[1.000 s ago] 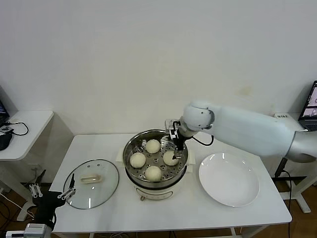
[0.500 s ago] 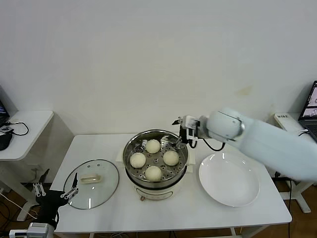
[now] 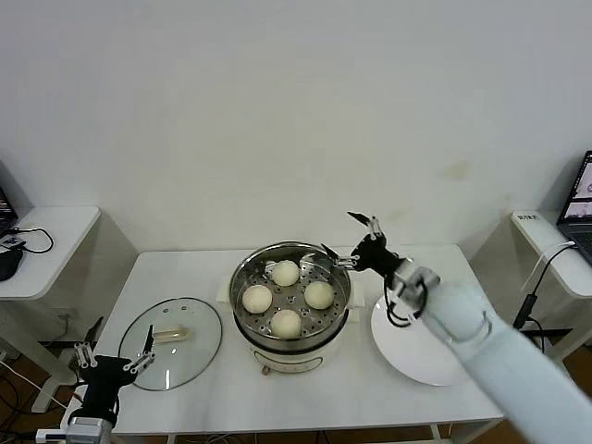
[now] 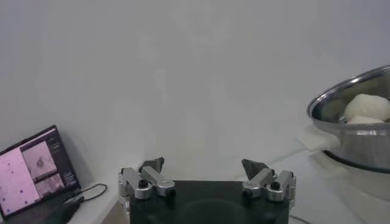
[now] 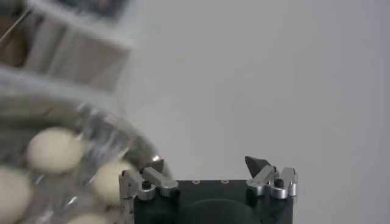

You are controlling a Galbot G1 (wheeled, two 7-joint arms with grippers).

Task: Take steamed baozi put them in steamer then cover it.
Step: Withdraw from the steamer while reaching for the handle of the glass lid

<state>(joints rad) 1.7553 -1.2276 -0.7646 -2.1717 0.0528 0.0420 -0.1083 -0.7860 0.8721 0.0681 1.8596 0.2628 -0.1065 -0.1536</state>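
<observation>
White worktop (image 3: 305, 393) fills the lower part of my head view, and on it I see everything laid out. At its centre stands the steamer (image 3: 242, 319), shiny steel on a white base, uncovered. At 3 o'clock from it lies a flat white plate (image 3: 407, 347), partly hidden by my right arm. At 9 o'clock from the steamer the cover (image 3: 172, 344) lies flat on the worktop, glass with a cream handle up. Inside the steamer, on the perforated tray, sit the four steamed baozi (image 3: 286, 273), one each at 12, 3, 6 and 9 o'clock, apart from one another. My right tool (image 3: 351, 237) hangs just past the steamer's rim at about 2 o'clock, released and carrying nothing. My left tool (image 3: 116, 350) is raised well above the worktop's edge at 8 o'clock, near the cover, spread wide and empty.
</observation>
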